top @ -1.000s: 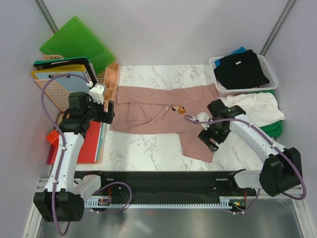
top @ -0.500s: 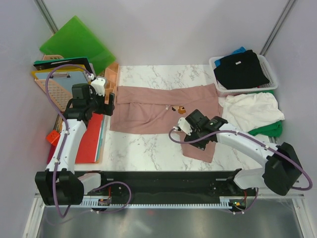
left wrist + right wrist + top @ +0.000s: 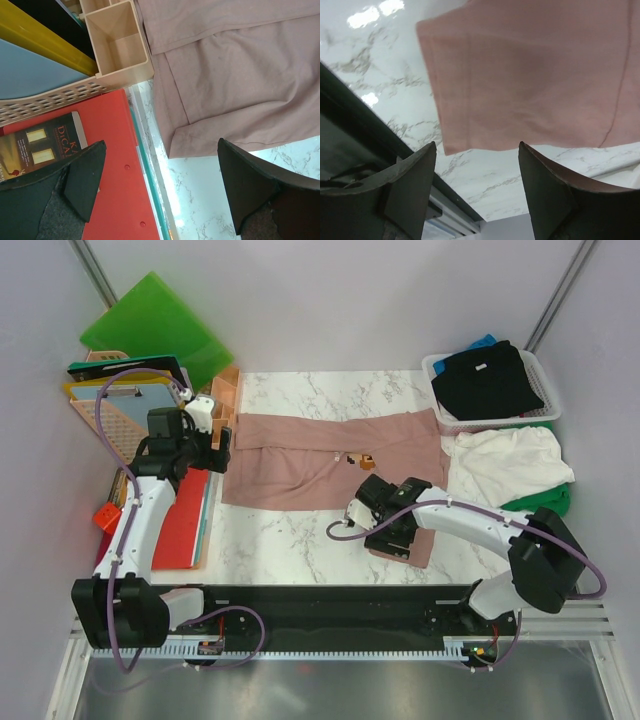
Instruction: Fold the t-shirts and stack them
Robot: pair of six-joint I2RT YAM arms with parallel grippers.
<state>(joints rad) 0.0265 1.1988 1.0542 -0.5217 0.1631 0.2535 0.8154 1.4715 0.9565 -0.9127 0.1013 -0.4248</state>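
The dusty pink t-shirt (image 3: 320, 460) lies spread across the marble table, small chest print (image 3: 366, 461) up, one part hanging toward the near edge. My left gripper (image 3: 222, 452) is open and empty above the shirt's left edge (image 3: 225, 95), over the red folder's border. My right gripper (image 3: 388, 536) is open and empty just above the shirt's near flap (image 3: 530, 80). A white t-shirt (image 3: 505, 462) and a green t-shirt (image 3: 545, 500) lie at the right. A black t-shirt (image 3: 487, 380) and a blue t-shirt (image 3: 482, 342) sit in the basket.
A white basket (image 3: 438, 405) stands at the back right. At the left are a peach organiser (image 3: 222, 395), a file tray with folders (image 3: 120, 405), a green plastic folder (image 3: 155, 330) and a red folder (image 3: 185, 515). A black rail (image 3: 330, 605) runs along the near edge.
My right gripper has swung left and toward the near edge, from the shirt's right side to its near flap. My left gripper moved toward the shirt's left edge.
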